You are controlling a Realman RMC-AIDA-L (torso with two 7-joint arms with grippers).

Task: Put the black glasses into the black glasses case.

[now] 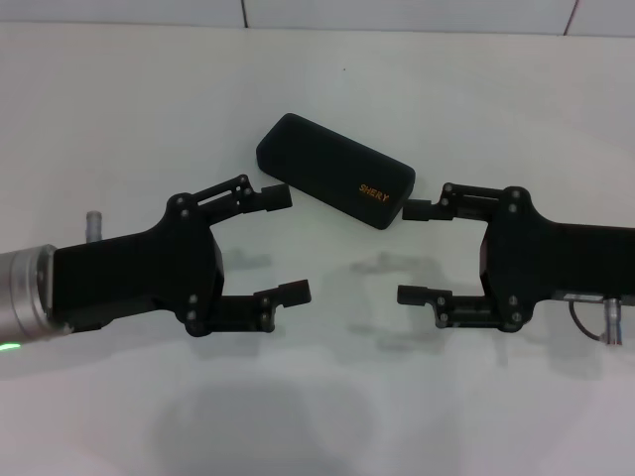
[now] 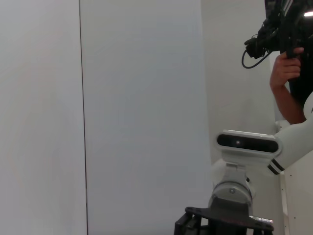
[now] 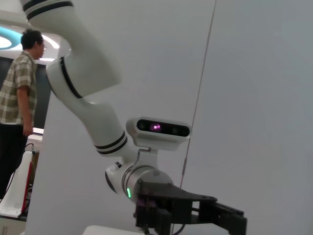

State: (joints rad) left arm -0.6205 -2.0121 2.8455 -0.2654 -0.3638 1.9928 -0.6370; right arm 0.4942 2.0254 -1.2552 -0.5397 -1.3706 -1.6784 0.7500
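The white desk (image 1: 119,119) fills the head view, with a tiled wall edge along its far side. Both arms reach in over it from opposite sides and face each other across the middle.

The left pincer (image 1: 286,243) comes in from the left side, its black housing joined to a silver wrist segment that shows a small green light. Its two fingers stand wide apart, one ending just beside the near long edge of the case, the other pointing toward the middle of the desk. Nothing is between them.

The right pincer (image 1: 414,251) comes in from the right, likewise spread wide and holding nothing. Its farther finger ends just beside the lettered end of the case; whether it touches cannot be told.

The black glasses case (image 1: 334,171) lies closed on the desk beyond and between the two pincers, set at a slant, with gold lettering at the end nearer the right arm.

The black glasses do not appear in any view.

The right wrist view shows the left arm (image 3: 98,117) against a pale wall, with a man in a checked shirt (image 3: 22,93) standing behind it.
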